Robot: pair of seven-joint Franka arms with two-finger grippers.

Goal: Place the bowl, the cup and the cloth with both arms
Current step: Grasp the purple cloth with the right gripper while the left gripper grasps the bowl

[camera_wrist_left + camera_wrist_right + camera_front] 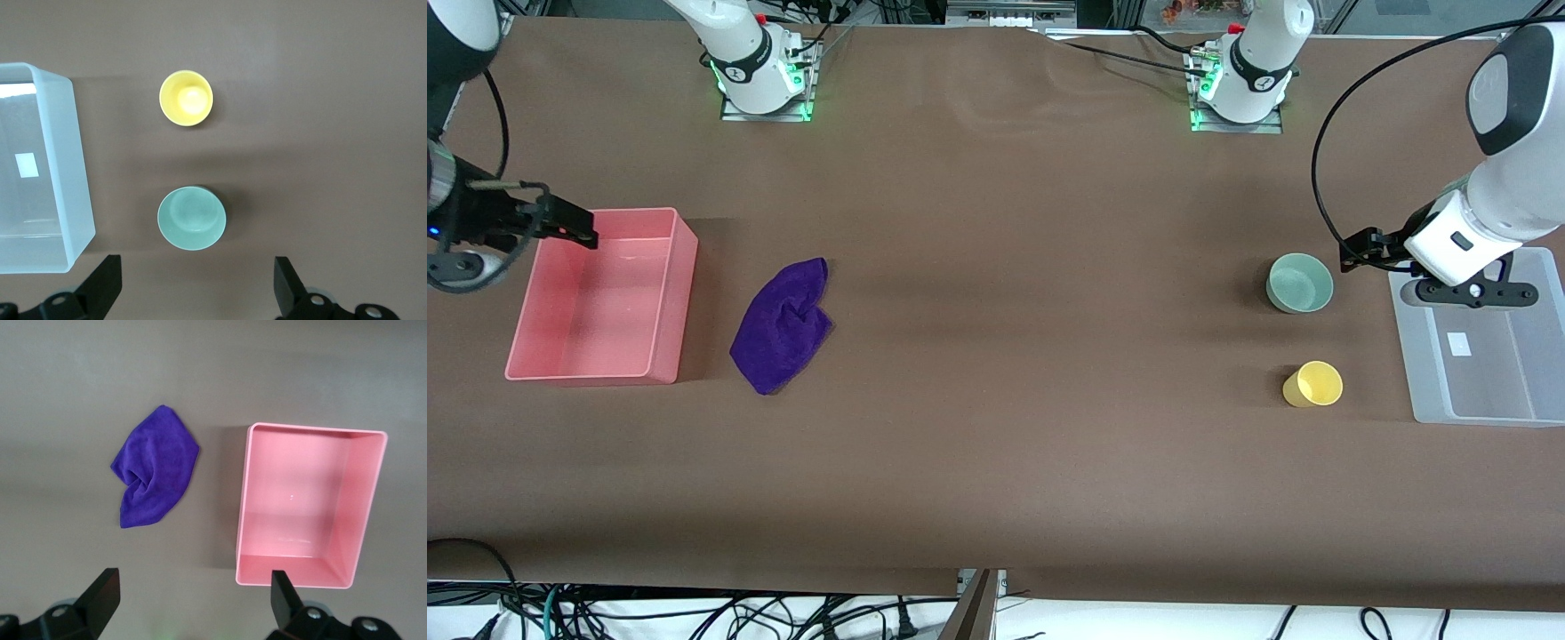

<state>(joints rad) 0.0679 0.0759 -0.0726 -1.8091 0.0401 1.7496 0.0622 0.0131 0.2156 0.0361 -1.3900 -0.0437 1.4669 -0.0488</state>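
Left arm (1507,178): white, black-banded, reaching from its base down toward its own end of the table, wrist bent downward. Left gripper (197,290): black, raised in the air, jaws spread wide, nothing between them.

Right arm (454,53): mostly out of frame, so its pose is only partly readable; forearm apparently angled inward. Right gripper (193,607): black, aloft, jaws wide apart, empty.
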